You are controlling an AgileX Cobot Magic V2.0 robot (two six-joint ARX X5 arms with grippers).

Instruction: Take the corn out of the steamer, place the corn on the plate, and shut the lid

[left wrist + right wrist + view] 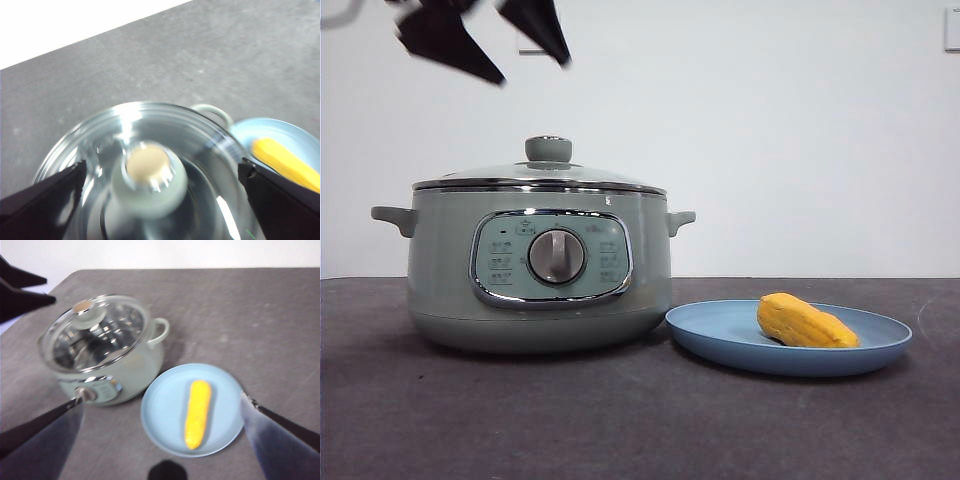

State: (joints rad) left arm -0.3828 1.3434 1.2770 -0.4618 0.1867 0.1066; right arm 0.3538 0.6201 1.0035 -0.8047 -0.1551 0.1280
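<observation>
The pale green steamer (538, 262) stands at the left of the table with the glass lid (540, 176) resting on it. The corn (805, 322) lies on the light-blue plate (720, 335) to its right. My left gripper (534, 70) hangs open just above the lid's green knob (148, 176), holding nothing and clear of it. High over the table, my right gripper (160, 400) is open and empty; its view looks down on the steamer (130, 365), the plate (160, 415) and the corn (197, 412).
The table top (640, 420) is dark grey, with a white wall behind it. In the right wrist view the left gripper (22, 292) shows as black tips beside the lid (97, 332).
</observation>
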